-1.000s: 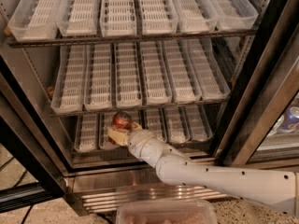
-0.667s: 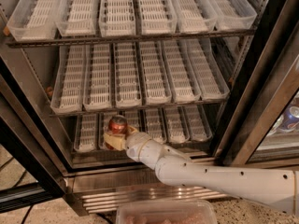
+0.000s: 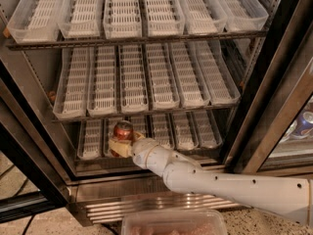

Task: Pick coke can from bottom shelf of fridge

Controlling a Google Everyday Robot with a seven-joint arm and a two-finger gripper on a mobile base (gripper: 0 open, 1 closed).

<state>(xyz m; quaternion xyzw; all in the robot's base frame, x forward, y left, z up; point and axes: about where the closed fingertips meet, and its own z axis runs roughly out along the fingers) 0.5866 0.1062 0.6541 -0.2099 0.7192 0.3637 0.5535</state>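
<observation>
I see the fridge [image 3: 281, 67] as a tall cooler with a dark, hard-edged frame and a ribbed stainless steel base [image 3: 127, 202] that shines dully along the lower part of the frame. Three dark metal racks cross it, each carrying long white plastic lane trays with slotted floors and low, smooth walls. The top rack [image 3: 146, 13] and the middle rack [image 3: 146, 82] look long, while the bottom shelf [image 3: 188, 131], below the middle of the frame, looks shortest. The coke can [image 3: 123, 129] is a small, glossy red cylinder with a silver top rim. It stands roughly upright in the second lane from the left of the bottom shelf, near the front edge. My arm [image 3: 225, 187] is smooth, off-white and rounded, reaching in from the lower right of the frame up and to the left. The gripper [image 3: 121, 147] sits at the front of the bottom shelf, left of centre. Its cream-coloured jaws are pinching the can around its lower body, with a pale part of them crossing in front of the red wall, and the can's top half rises clear above them. At the bottom centre lies a clear plastic tub [image 3: 173, 222] with rounded corners. At the right edge, behind glass, a blue and silver can [image 3: 305, 124] shows.
</observation>
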